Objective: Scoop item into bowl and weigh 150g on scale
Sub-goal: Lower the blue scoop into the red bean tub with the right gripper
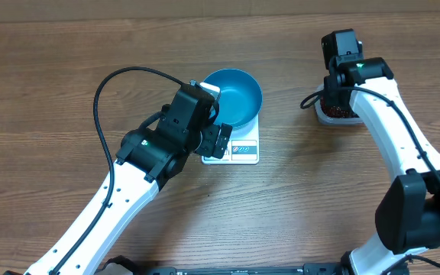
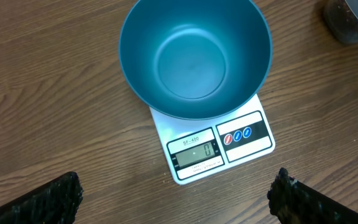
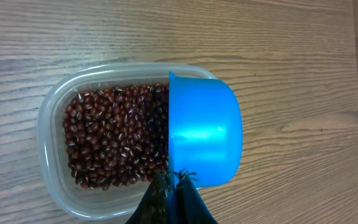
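Wood-grain table (image 1: 52,92) all round, its far edge showing along the top from overhead. Far right on it, beans (image 3: 110,137) filling a clear tub (image 3: 51,106); plain from right wrist, mostly hidden under the arm from overhead. Over the tub's right half, blue scoop (image 3: 204,134) turned on its side, pinched at its near end by right gripper (image 3: 171,186), jaws together. Well apart at centre, empty bowl (image 2: 194,59) on scale (image 2: 241,146), wide wood between. From left wrist only: display (image 2: 194,152) at 0, "SF-400" above, three buttons (image 2: 237,135) beside. Left gripper (image 1: 218,140) spread wide, hovering at scale's front, touching nothing
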